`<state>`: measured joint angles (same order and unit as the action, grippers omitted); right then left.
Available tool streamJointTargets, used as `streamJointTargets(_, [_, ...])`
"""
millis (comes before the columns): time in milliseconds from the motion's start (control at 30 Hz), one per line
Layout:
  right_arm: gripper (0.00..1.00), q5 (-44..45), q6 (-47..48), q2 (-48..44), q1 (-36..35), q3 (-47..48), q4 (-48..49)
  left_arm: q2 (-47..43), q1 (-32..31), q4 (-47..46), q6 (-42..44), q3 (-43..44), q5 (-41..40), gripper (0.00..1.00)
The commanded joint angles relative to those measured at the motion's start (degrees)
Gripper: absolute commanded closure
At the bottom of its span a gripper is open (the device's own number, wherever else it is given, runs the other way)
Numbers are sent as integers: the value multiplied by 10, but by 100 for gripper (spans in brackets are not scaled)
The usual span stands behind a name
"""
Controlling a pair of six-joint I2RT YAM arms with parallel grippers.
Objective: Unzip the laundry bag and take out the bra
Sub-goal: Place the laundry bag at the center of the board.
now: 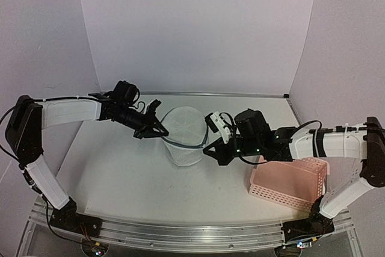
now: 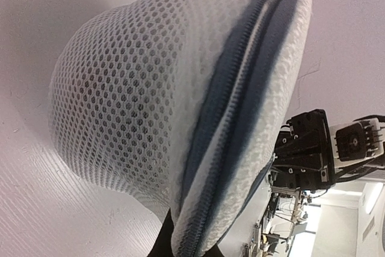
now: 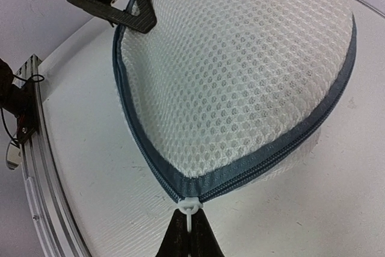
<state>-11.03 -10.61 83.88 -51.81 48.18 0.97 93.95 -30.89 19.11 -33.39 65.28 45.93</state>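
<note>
Round white mesh laundry bag [image 1: 182,136] is sitting mid-table, zipped. Right gripper [image 3: 187,228] is pinching the white zipper pull [image 3: 189,207]; left gripper [image 1: 154,126] is pinching the far-left rim. Risk: pull slipping, bag dragging toward the right edge.

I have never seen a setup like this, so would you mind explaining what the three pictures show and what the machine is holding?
These are two robot arms bolted to the near edge of a table. The wide picture comes from a fixed camera above and behind them; the other two come from a small camera on each wrist.

On the table stands a round white mesh laundry bag with a blue-grey zipper around its lid, still closed. A pink perforated basket sits to the right.

The right gripper is pinched shut on the white zipper pull. The left gripper is at the bag's opposite rim; whether it grips the rim is unclear. The bag's contents cannot be made out.
</note>
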Motion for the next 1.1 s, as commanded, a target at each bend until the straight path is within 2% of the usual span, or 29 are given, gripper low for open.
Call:
streamJointTargets(0, [100, 25, -71, -12, -38, 2, -14, 29, 41, 43, 36, 58, -57, 97])
streamJointTargets(200, [100, 76, -159, 76, -81, 59, -14, 67, 45, 60, 49, 81, -71, 97])
streamJointTargets(400, [100, 100, -241, 132, -91, 105, -14, 86, 48, 97, 71, 115, -108, 89])
streamJointTargets(600, [100, 123, -298, 156, -91, 124, -14, 87, 51, 129, 82, 147, -154, 71])
streamJointTargets(700, [100, 138, -321, 161, -91, 134, -14, 72, 51, 136, 77, 149, -175, 58])
streamJointTargets(767, [100, 151, -333, 163, -91, 140, -14, 50, 51, 137, 66, 141, -186, 46])
streamJointTargets(933, [100, 176, -354, 172, -91, 155, -14, -26, 49, 121, 19, 92, -186, 34])
streamJointTargets(1067, [100, 176, -359, 184, -91, 177, -14, -80, 48, 81, -21, 39, -155, 27])
